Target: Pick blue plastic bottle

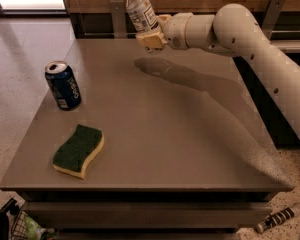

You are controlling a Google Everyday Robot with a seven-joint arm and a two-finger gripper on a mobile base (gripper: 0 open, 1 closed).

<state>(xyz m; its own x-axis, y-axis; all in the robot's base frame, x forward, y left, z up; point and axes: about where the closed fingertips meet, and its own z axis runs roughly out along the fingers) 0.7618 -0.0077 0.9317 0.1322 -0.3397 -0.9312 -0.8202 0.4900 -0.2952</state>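
The blue plastic bottle is clear with a white cap and a white printed label. It is tilted to the left and held in the air above the far part of the grey table. My gripper is shut on the lower part of the bottle, at the end of the white arm that reaches in from the right. The bottle's shadow lies on the table below it.
A dark blue soda can stands upright at the table's left side. A green and yellow sponge lies near the front left corner. A wooden wall and metal brackets run behind the table. Floor lies to the left.
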